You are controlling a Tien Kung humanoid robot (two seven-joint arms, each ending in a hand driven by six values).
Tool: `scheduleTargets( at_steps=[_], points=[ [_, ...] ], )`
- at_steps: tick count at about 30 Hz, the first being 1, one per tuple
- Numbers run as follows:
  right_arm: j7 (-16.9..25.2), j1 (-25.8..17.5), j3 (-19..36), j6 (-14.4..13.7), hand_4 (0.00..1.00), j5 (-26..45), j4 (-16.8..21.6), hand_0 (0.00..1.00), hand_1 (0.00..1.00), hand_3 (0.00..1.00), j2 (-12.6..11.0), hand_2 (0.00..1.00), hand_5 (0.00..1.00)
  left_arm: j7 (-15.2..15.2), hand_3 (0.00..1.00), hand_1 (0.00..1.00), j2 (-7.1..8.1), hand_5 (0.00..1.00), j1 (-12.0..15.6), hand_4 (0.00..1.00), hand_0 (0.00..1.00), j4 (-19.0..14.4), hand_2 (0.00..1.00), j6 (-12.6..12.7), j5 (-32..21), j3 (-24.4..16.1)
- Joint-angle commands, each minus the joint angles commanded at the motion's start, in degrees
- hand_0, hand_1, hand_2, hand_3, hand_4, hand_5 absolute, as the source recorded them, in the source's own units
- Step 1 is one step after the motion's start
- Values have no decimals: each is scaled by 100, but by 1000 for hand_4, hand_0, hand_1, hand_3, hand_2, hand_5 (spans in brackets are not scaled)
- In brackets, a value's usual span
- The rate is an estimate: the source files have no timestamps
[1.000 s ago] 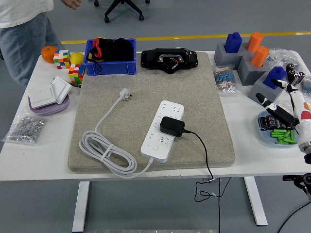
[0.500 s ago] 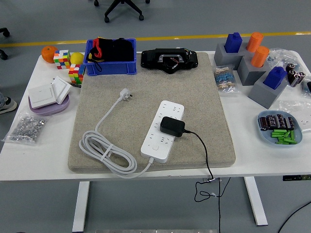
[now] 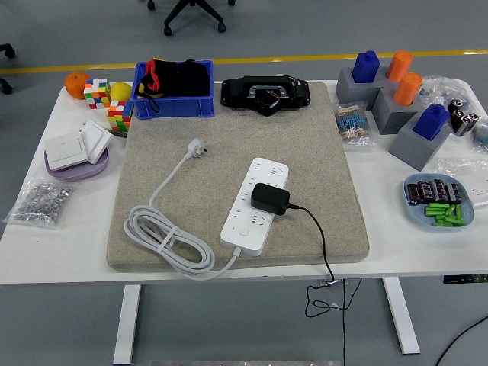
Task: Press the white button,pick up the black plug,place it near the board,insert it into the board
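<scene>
A white power strip [image 3: 254, 204] lies at an angle on the tan felt mat [image 3: 236, 145], with its white button [image 3: 244, 223] near its lower end. The black plug [image 3: 270, 198] sits on the strip's right side, seated in its sockets as far as I can tell. Its black cord [image 3: 319, 236] runs off the table's front edge. The strip's white cable [image 3: 164, 236] lies coiled at the left, ending in a white plug [image 3: 197, 148]. Neither of my hands shows in this view.
A blue bin [image 3: 174, 90] and a black device [image 3: 265, 94] stand at the back. Puzzle cubes [image 3: 107, 103], a white switch on a purple dish [image 3: 75, 152] and a bag of nuts [image 3: 42, 200] are left. Grey blocks [image 3: 396, 99] and a blue dish of batteries [image 3: 438, 202] are right.
My right hand has withdrawn from the right edge and is out of the picture. The person at the top left has walked away. The plug and strip have not moved.
</scene>
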Motion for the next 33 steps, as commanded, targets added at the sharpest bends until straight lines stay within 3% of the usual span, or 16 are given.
scheduleTargets(
  at_steps=[33],
  points=[
    [-47,-68,141,-35,998,16,105,972,886,801,89,824,716,3,682,666,17,271,-11,664,708,0,584,-3,57,-52]
  ],
)
